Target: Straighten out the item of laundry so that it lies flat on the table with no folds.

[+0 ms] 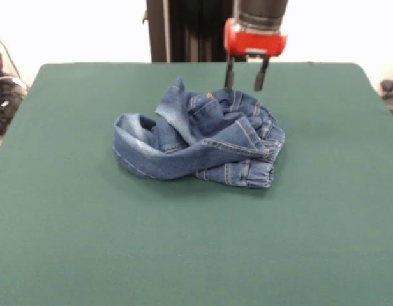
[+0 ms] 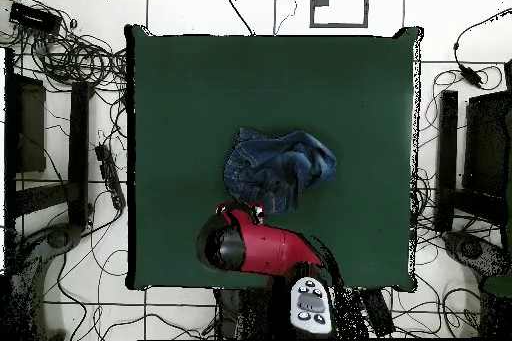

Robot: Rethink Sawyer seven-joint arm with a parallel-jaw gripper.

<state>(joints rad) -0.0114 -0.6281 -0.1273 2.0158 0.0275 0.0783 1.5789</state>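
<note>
The blue denim jeans (image 1: 200, 140) lie crumpled in a heap near the middle of the green table (image 1: 88, 223), with folds, the gathered waistband at the front right and orange stitching showing. In the overhead view the jeans (image 2: 280, 167) sit just above the red arm. My gripper (image 1: 245, 76) hangs from the red wrist just above the far right edge of the heap, its two dark fingers (image 1: 260, 76) apart and empty. In the overhead view the gripper (image 2: 243, 209) is mostly hidden under the arm, at the jeans' lower left edge.
The table's cloth (image 2: 370, 107) extends widely on all sides of the jeans. The black pedestal column (image 1: 184, 29) stands behind the far edge. Cables and black stands (image 2: 60, 137) lie on the floor around the table.
</note>
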